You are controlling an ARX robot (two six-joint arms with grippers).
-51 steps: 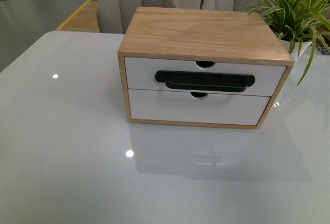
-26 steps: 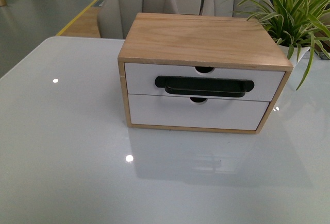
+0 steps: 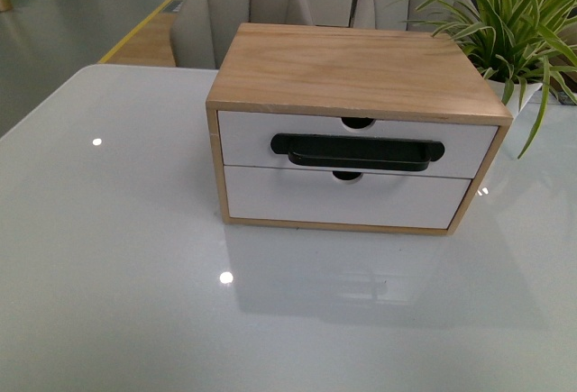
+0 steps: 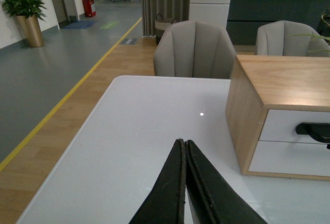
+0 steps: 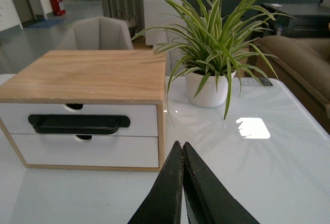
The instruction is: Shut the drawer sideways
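Note:
A light-wood cabinet stands on the white table. Its upper drawer has a white front, a long black bar handle and a half-round notch; it sits flush in the cabinet. The lower white front has no handle. Neither arm shows in the front view. My left gripper is shut and empty, off the cabinet's left side. My right gripper is shut and empty, near the cabinet's right front corner. The drawer handle also shows in the right wrist view.
A potted spider plant stands on the table right of the cabinet, also in the front view. Grey chairs stand behind the table's far edge. The left table edge runs beside a wooden floor.
Between one second and half a second ago the view shifted slightly, so the cabinet sits a little lower in frame. Since then nothing has visibly moved.

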